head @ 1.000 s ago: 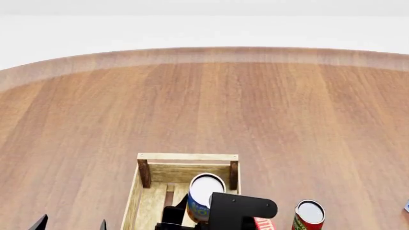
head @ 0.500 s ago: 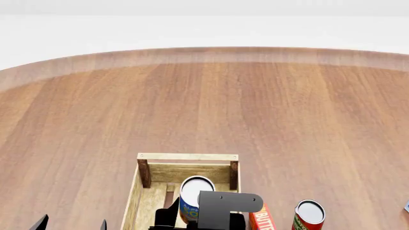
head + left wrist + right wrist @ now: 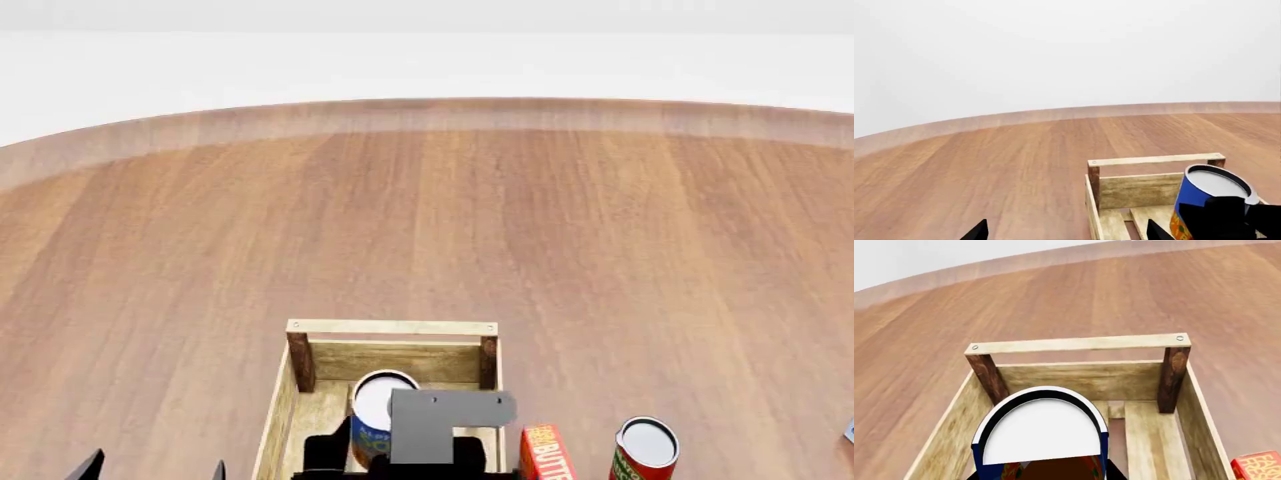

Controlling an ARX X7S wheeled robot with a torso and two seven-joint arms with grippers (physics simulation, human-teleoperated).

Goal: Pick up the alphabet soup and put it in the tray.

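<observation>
My right tool (image 3: 400,455) holds the soup (image 3: 375,412) upright inside the tray (image 3: 391,328), near its far rail, the arm reaching from the near side. My left tool (image 3: 154,468) hangs low over the worktop (image 3: 427,220), left of the tray, its tips apart.

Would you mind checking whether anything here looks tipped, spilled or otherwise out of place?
Nothing stands out. The soup can is upright in the right gripper over the tray. The red-and-green can stands upright right of the tray, with a red box between them. No spills or damage show.
</observation>
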